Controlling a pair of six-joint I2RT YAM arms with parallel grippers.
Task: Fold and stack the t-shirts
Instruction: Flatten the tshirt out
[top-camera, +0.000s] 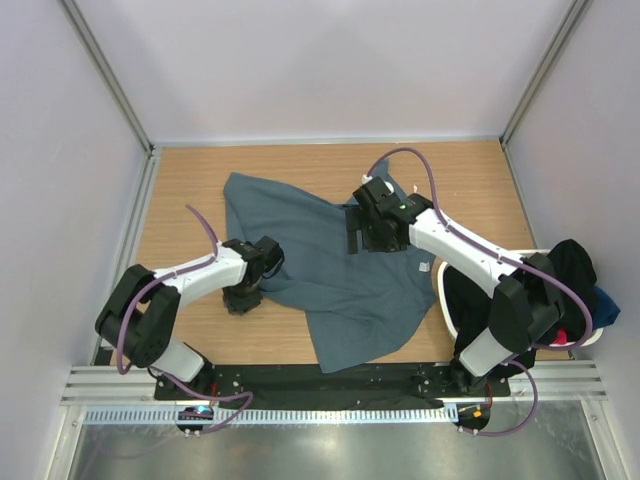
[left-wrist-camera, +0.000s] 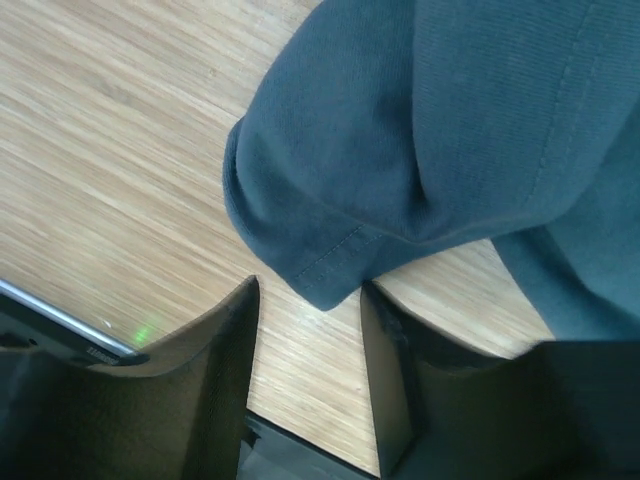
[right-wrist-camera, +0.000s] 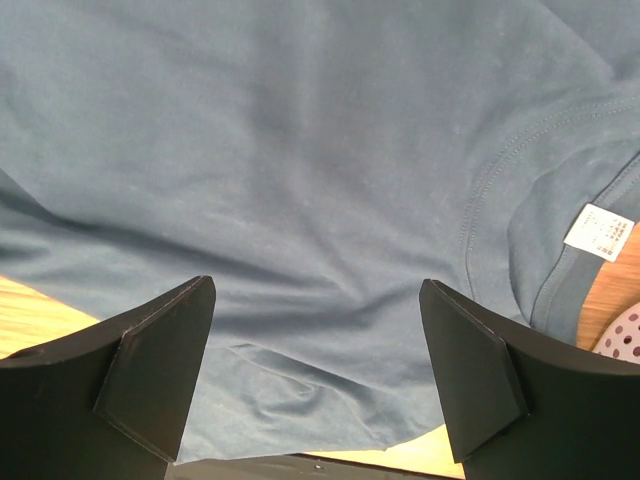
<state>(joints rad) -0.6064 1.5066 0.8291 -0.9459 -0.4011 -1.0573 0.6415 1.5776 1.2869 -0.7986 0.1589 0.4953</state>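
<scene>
- Now we look at the blue-grey t-shirt (top-camera: 330, 270). It lies crumpled in the middle of the desk (top-camera: 190, 190) and is not folded yet.
- Its neck hole (right-wrist-camera: 490, 200) and little white tag (right-wrist-camera: 598, 232) are on the right side, close to the white basket (top-camera: 440, 300). So we think the shirt lies sideways across the desk.
- Our left pincer (left-wrist-camera: 308, 300) sits low at the shirt's left edge. Its two fingers are apart. The corner of the bottom hem (left-wrist-camera: 330, 262) pokes right into the gap between them, but nothing is pinched.
- Our right pincer (right-wrist-camera: 318, 290) hangs over the shirt near the neck hole. Its fingers are wide apart and hold nothing.
- We think the left arm is the nearer one for that corner. It only needs to squeeze shut on the hem.
</scene>
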